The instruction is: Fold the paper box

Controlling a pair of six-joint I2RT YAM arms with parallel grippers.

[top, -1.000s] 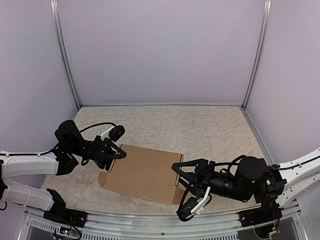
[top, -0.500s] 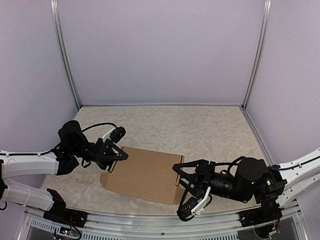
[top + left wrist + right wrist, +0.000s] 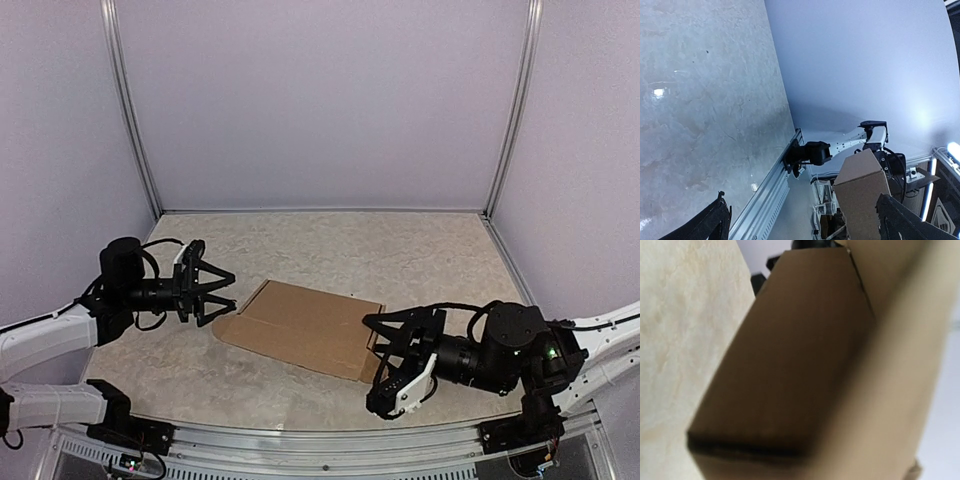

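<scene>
Left arm comes in low from the 9 o'clock side of the counter (image 3: 400, 250). Left end effector (image 3: 231, 294) is open, jaws spread wide, nothing between them. It sits just off the box's left end, apart from it. In the left wrist view both fingers (image 3: 710, 225) stand far apart at the bottom corners, with bare counter and the far-off box end past them. The paper box (image 3: 300, 328) is plain brown cardboard, folded up with some depth, held in the air above the counter by the right end effector. Its long side runs from 9 to 4 o'clock, and a short flap is turned down at its right end. Right end effector (image 3: 373, 355) is at the box's 4 o'clock end, jaws straddling that edge and gripping the cardboard. In the right wrist view brown cardboard (image 3: 805, 365) fills nearly the whole frame, blurred and too close to show the fingers, with a strip of counter at 9 o'clock.
</scene>
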